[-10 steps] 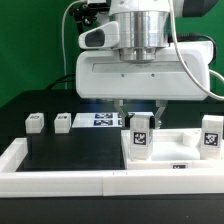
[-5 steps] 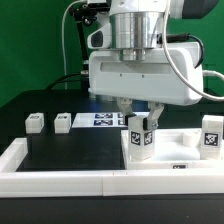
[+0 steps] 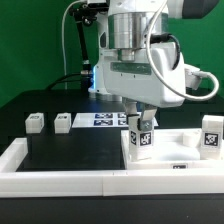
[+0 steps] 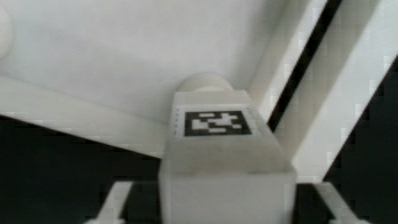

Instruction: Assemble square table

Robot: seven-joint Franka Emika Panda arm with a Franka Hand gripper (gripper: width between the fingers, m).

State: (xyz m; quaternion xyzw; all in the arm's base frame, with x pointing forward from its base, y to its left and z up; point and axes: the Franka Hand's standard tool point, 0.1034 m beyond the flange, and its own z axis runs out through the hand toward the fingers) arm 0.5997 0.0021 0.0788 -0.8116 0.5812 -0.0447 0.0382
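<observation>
Exterior view: gripper (image 3: 140,124) clamped on upright leg (image 3: 141,142), both further round than earlier.

Black tabletop (image 3: 70,150) fills the exterior view's center. White rim bars (image 3: 60,181) edge it at 6 and 9 o'clock. Marker board (image 3: 100,121) lies flat toward 12. Green backdrop (image 3: 30,50) behind, 10 to 11 o'clock.

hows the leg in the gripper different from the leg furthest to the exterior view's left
The leg in the gripper stands upright on the white table top; the far-left leg sits low on the black surface. The first is held between the fingers of the gripper; the far-left leg is free, nothing touching it. The first also looks taller from here. Both are chunky white pieces with a dark tag.
</observation>
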